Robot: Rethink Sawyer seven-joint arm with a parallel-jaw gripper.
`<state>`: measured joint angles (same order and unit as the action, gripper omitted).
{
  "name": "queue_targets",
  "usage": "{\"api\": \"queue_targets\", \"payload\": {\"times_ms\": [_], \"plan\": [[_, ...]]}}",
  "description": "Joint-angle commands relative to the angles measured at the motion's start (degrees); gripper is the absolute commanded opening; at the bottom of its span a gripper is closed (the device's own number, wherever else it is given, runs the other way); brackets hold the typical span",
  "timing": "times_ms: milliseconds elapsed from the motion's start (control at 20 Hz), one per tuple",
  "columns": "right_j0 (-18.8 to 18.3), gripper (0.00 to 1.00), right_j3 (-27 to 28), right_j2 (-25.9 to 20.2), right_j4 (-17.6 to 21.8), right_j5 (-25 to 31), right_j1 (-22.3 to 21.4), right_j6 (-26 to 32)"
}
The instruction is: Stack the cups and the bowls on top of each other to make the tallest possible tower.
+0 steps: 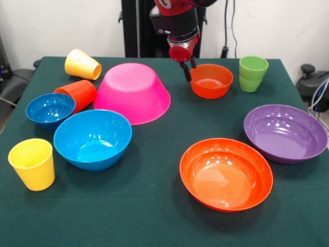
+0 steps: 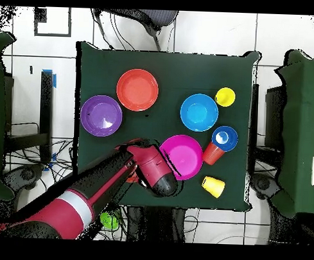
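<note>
The large pink bowl (image 1: 132, 92) (image 2: 181, 156) lies upside down at the back of the table, with nothing on it. My gripper (image 1: 189, 68) hangs open just above the left rim of the small orange bowl (image 1: 211, 81), holding nothing; in the overhead view the arm covers both. The medium blue bowl (image 1: 92, 139) (image 2: 199, 112) and small blue bowl (image 1: 50, 109) (image 2: 224, 138) sit upright. An orange-red cup (image 1: 78, 94) (image 2: 212, 153) and a yellow cup (image 1: 82, 64) (image 2: 213, 185) lie on their sides. Another yellow cup (image 1: 32, 163) (image 2: 225, 97) and the green cup (image 1: 253, 73) stand upright.
The wide orange bowl (image 1: 226, 174) (image 2: 137, 89) and wide purple bowl (image 1: 285, 133) (image 2: 101, 115) rest upright on the green table (image 1: 154, 216). The orange-red cup is wedged between the pink bowl and the small blue bowl.
</note>
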<state>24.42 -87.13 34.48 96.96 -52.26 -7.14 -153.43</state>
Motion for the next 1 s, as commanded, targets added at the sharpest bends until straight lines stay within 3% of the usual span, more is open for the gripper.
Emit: {"api": "queue_targets", "payload": {"times_ms": [50,400,850,1000], "plan": [[-0.75,1.00,1.93,-6.91,-0.89,-0.08,-1.00,-13.48],[-4.23,1.00,0.54,-8.88,-7.50,2.99,-2.37,-11.86],[-4.86,1.00,0.33,-8.83,-9.18,4.90,-1.71,-7.49],[-5.25,1.00,0.23,-8.76,-10.37,5.66,-1.86,-8.92]]}}
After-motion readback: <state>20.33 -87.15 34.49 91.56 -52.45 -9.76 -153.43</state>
